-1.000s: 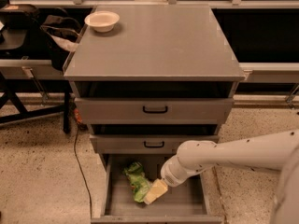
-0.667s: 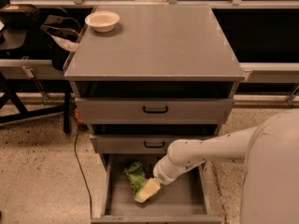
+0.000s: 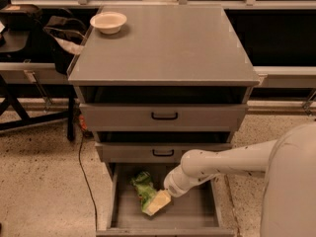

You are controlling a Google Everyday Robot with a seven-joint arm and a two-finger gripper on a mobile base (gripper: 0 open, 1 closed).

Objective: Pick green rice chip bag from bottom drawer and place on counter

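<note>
Gripper [image 3: 159, 202] low in the bottom drawer [image 3: 197, 214], tip touching the green rice chip bag [image 3: 142, 187] lying crumpled at the floor's left; cannot tell whether wide or closed on the foil. Risks catching only a loose fold, perhaps, and losing the slippery foil during the lift. Could also knock arm [image 3: 232, 159] or bag against the middle drawer front [image 3: 128, 153] just overhead before reaching the table [image 3: 168, 43].

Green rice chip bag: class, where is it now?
The green rice chip bag lies left of centre in the open bottom drawer, low in the camera view, with the hand at its lower right end.
</note>
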